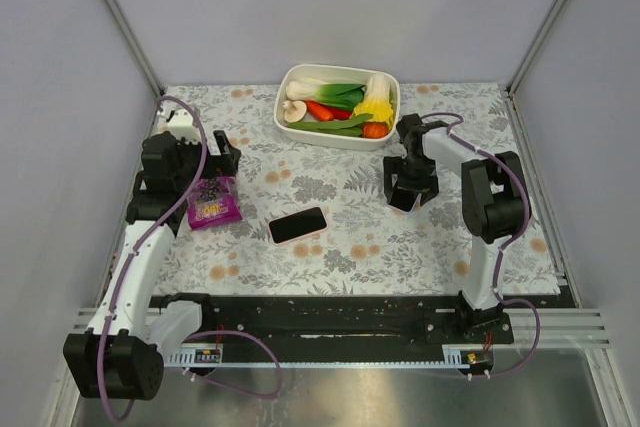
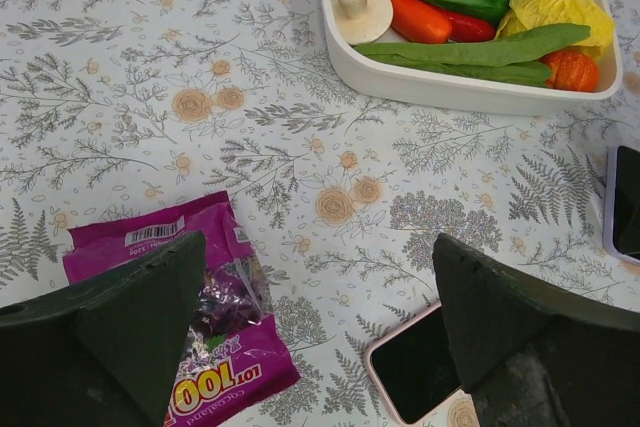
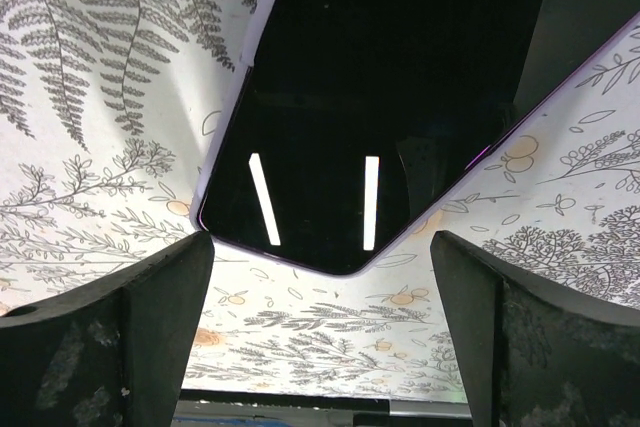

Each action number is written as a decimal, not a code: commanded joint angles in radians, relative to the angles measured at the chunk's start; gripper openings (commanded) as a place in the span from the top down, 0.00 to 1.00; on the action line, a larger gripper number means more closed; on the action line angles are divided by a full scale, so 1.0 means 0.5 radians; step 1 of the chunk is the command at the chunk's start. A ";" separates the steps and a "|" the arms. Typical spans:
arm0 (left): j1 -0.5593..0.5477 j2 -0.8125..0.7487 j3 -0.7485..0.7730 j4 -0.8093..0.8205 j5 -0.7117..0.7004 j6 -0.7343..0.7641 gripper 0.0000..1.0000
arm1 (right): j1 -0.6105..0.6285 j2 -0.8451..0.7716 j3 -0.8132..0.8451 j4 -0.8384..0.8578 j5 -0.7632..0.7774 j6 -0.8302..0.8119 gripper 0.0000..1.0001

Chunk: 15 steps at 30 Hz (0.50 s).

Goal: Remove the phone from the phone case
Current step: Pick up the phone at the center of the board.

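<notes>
A phone in a pink case (image 1: pixel 297 224) lies screen up at the table's middle; its corner shows in the left wrist view (image 2: pixel 420 365). A second dark-screened phone with a lavender edge (image 3: pixel 370 117) lies flat on the cloth under my right gripper (image 1: pixel 408 195); its edge shows in the left wrist view (image 2: pixel 625 202). My right gripper (image 3: pixel 322 277) is open and empty, its jaws spread just above that phone's near corner. My left gripper (image 1: pixel 222 159) is open and empty (image 2: pixel 318 287), above the cloth between a purple snack bag and the pink-cased phone.
A purple snack bag (image 1: pixel 213 202) lies left of the pink-cased phone, under my left finger (image 2: pixel 235 367). A white tray (image 1: pixel 340 140) of toy vegetables stands at the back middle (image 2: pixel 450 87). Grey walls close in the floral cloth on three sides.
</notes>
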 commanded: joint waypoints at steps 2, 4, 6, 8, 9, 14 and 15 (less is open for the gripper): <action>0.009 0.029 0.125 0.034 0.049 -0.034 0.01 | 0.020 0.006 0.059 -0.089 -0.103 -0.089 0.00; 0.009 0.023 0.125 0.031 0.052 -0.034 0.01 | 0.026 0.012 0.056 -0.096 -0.146 -0.095 0.01; 0.012 0.014 0.125 0.025 0.055 -0.034 0.01 | 0.026 0.040 0.096 -0.123 -0.244 -0.110 0.03; 0.012 0.008 0.125 0.022 0.059 -0.031 0.01 | 0.036 0.098 0.163 -0.184 -0.318 -0.132 0.06; 0.012 0.004 0.125 0.019 0.056 -0.031 0.01 | 0.042 0.122 0.185 -0.203 -0.336 -0.141 0.07; 0.018 -0.011 0.119 0.016 0.052 -0.025 0.01 | 0.094 0.175 0.246 -0.157 -0.410 -0.135 0.07; 0.018 -0.011 0.122 0.016 0.052 -0.028 0.01 | 0.103 0.181 0.255 -0.145 -0.444 -0.126 0.07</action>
